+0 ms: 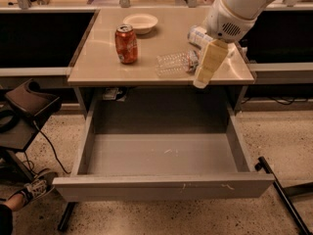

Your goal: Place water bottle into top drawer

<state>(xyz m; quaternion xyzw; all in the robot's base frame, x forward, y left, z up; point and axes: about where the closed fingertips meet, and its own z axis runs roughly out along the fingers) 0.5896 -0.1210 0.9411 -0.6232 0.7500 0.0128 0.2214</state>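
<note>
I'm at the reaching step: my gripper [201, 81] hangs at the table's [98, 67] front edge, just right of the water bottle [175, 62], which lies ungrasped on its side on the tabletop. Whether the gripper is open or clenched I cannot tell. The top drawer [161, 187] stands pulled out below. Next, I judge, it must come squarely over the bottle's ribbed body.

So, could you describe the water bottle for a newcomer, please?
On the beige tabletop above the open grey drawer, look right of the orange-red soda can. The clear crinkled plastic bottle lies beside the cream gripper; the bottle behind it wears a white-blue label.
</note>
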